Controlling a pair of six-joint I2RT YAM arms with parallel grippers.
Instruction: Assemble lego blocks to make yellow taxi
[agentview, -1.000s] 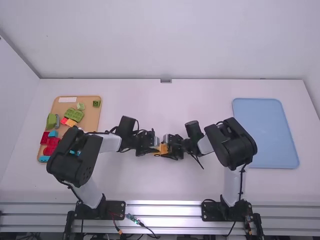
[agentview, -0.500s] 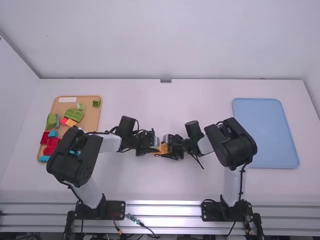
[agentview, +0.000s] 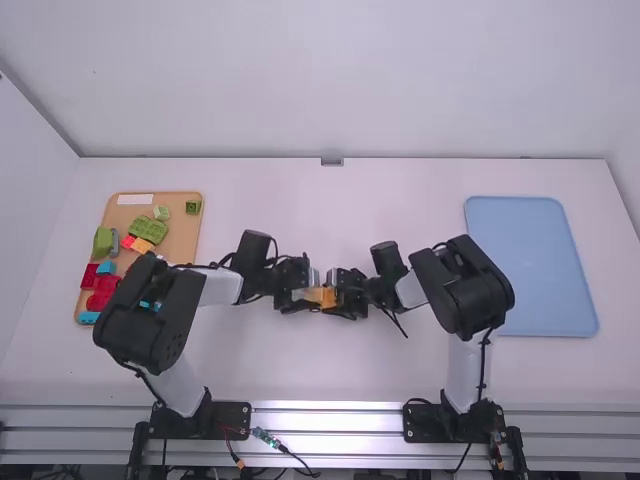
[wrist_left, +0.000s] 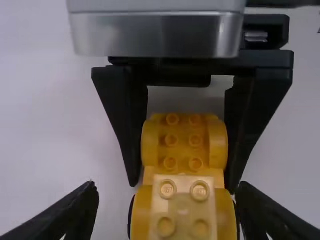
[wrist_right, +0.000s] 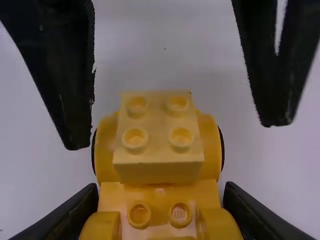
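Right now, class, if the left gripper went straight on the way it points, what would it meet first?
Probably the yellow lego car: its end with the pale block lies between the left gripper's spread fingers. The right gripper comes next, though depth is unclear.

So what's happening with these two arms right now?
The right gripper has the yellow car body clamped between its fingers near the middle of the table. The left gripper is open around the end that carries the pale yellow block, not closed on it. More bricks sit in the tan tray, so the taxi may be only partly built.
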